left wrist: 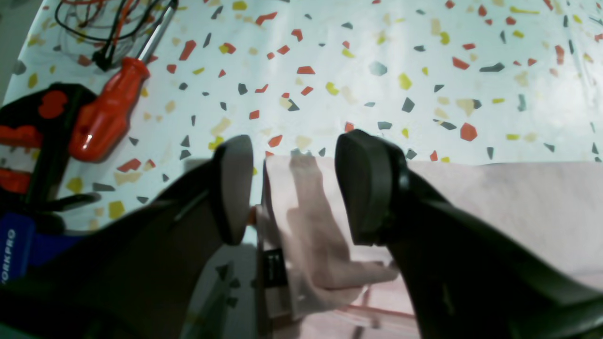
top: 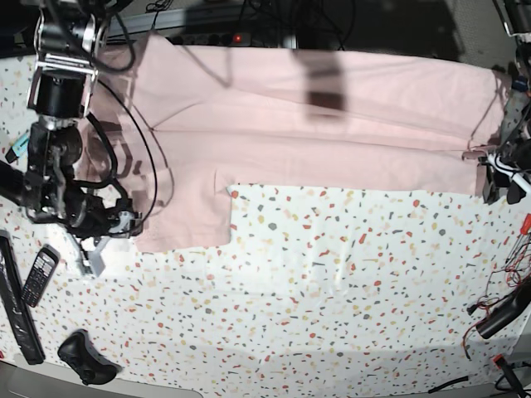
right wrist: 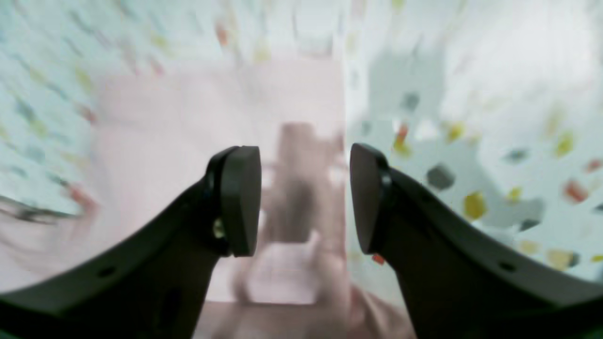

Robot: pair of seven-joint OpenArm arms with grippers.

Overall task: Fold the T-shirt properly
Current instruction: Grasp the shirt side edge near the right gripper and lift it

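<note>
The T-shirt (top: 315,124), pale pink and plain on the side that shows, lies spread across the far part of the terrazzo-patterned worktop (top: 332,282), reaching from the left arm's end to the right arm's end of the base view, with one sleeve hanging down toward the near side as a squarish flap at that view's left. In the left wrist view, the left pincer (left wrist: 293,188) stands with its two pads apart, and between them a folded edge of the shirt with a small dark label rises from the worktop; neither pad appears to press on the cloth. To the side of this pincer lie a red-handled screwdriver (left wrist: 106,115), a tangle of thin cables (left wrist: 101,21) and a black-and-red tool (left wrist: 33,136) partly cut off by the frame. In the right wrist view, which is blurred, the right pincer (right wrist: 305,200) is likewise spread wide, its pads clear of each other, hovering above the shirt's edge where pink cloth meets the speckled surface; whether it touches the fabric cannot be told. In the base view, near the right arm, a black handset (top: 38,277) with a keypad, a long black bar (top: 17,307) and a small dark object (top: 85,357) rest on the worktop.
</note>
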